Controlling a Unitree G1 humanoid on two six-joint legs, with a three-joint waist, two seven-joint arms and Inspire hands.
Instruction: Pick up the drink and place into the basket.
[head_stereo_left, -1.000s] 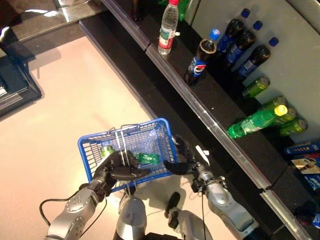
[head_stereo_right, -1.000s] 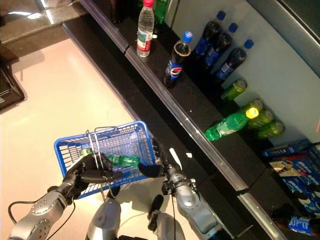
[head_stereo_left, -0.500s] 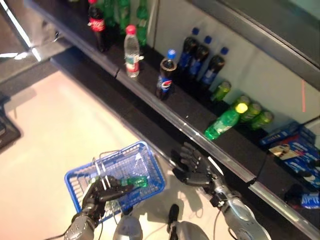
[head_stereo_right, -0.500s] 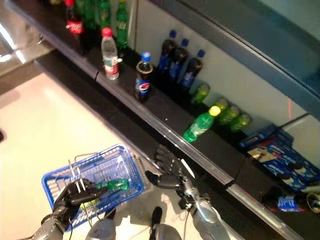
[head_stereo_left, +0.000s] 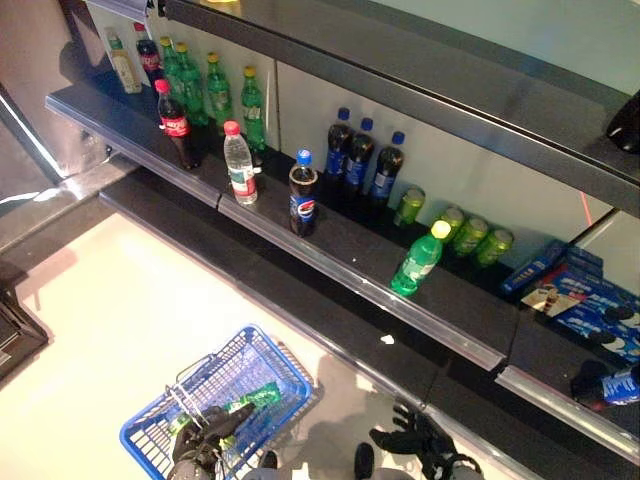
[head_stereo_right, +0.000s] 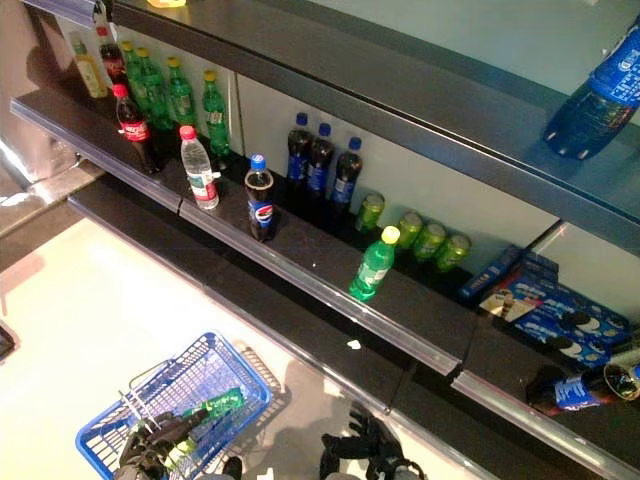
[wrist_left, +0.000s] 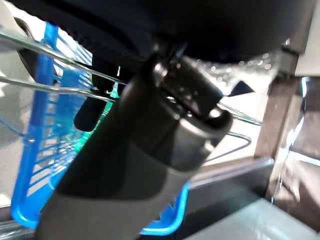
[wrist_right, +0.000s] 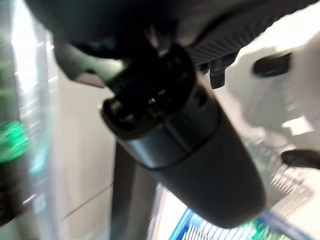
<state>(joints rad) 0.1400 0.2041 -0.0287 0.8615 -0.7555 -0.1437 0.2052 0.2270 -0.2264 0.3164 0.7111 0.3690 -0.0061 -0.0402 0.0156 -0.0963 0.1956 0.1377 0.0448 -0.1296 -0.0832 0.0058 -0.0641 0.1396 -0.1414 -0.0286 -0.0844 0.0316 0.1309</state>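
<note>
While the left hand grips the basket handle at 7 o'clock, a green drink lies inside; the right hand, open at 5 o'clock, should next reach the shelf.

The drink is a small green bottle with a yellow cap. It lies on its side inside the basket. The basket is blue, made of open mesh, with thin metal wire handles, and it hangs above the pale floor.
</note>
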